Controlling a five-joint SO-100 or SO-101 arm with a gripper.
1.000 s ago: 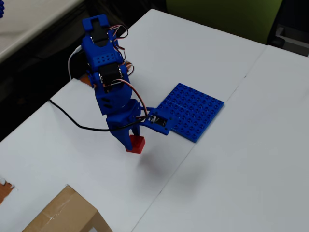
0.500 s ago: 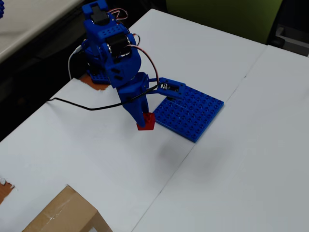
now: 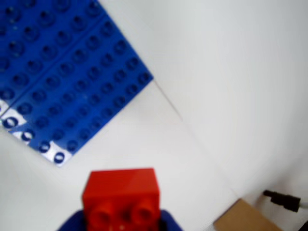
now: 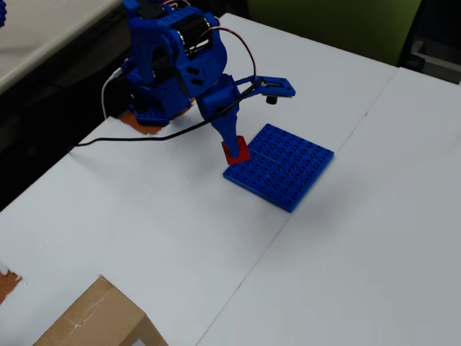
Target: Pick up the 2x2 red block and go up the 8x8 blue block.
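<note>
Red block (image 4: 235,151) pinched in fingers (image 4: 232,148), apparently clear of white worktop (image 4: 166,231), near far edge, beside blue plate (image 4: 281,167). Light, rigid, slick plastic; hold flat sides, below studs.

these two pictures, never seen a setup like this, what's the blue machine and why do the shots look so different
The blue machine is a small robot arm bolted at the edge of a white table. It ends in a two-finger gripper, which works like tongs.

The wide picture comes from a fixed camera looking down on the whole table. The close, blurry one comes from a camera riding on the arm's wrist, so it looks along the gripper.

The gripper holds a small red block with round studs. In the overhead view it sits at the near-left edge of a flat blue studded plate; whether it touches the plate I cannot tell. A cardboard box sits at the table's near corner.
</note>
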